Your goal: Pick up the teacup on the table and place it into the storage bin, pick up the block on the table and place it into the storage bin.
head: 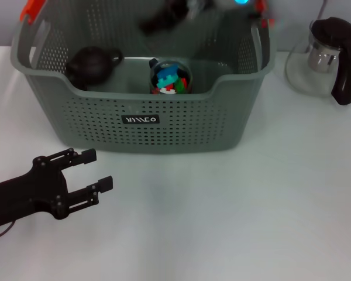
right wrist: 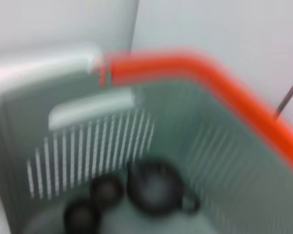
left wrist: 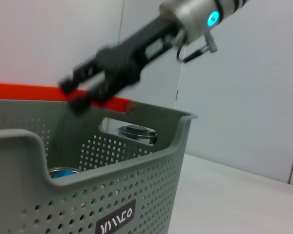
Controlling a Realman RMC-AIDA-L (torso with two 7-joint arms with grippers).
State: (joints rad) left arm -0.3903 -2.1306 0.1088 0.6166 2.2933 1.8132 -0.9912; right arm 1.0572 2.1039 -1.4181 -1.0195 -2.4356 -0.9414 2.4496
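Currently: storage bin (head: 143, 126) holds a dark teacup (head: 89, 67) and multicoloured block (head: 170, 77). Right gripper (left wrist: 83, 95) hovers above bin, fingers parted, empty. Left gripper (head: 99, 170) hovers above white table (head: 234, 222), fingers apart.

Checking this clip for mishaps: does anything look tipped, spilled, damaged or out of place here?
Nothing stands out. The storage bin sits upright, holding a dark teapot and a multicoloured block in a round glass container. The glass pitcher stands upright on the table. The left gripper hovers open in front; the right gripper hangs over the bin.
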